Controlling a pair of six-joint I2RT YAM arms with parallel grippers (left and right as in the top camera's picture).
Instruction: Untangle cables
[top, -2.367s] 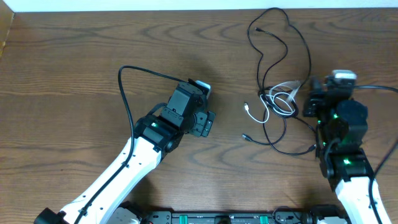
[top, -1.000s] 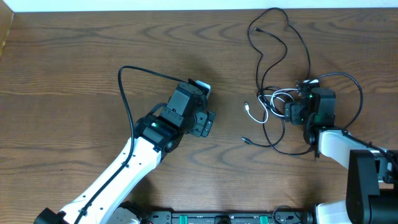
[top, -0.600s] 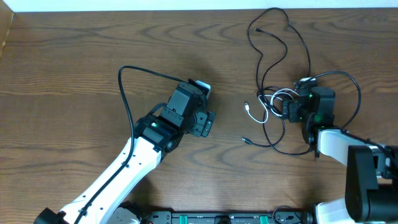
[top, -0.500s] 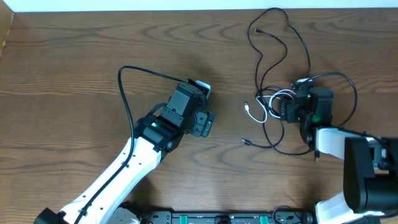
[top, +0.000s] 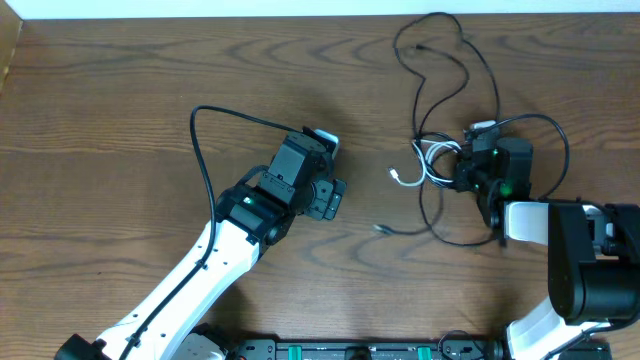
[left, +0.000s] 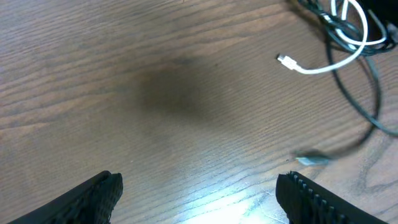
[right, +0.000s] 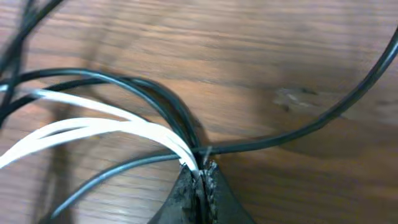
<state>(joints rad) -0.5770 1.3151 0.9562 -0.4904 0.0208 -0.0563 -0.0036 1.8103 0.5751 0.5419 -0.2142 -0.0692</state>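
Right wrist, black cables (right: 298, 134) crossing white cable (right: 124, 124)

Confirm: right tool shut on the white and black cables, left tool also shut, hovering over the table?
Wrong on the left tool: it is open, not shut. The left wrist view shows its jaws wide apart over the table. The right tool is shut on the white cable and black cables.

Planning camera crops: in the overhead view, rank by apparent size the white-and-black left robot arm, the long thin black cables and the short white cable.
1. white-and-black left robot arm, largest
2. long thin black cables, sprawling loops
3. short white cable, smallest
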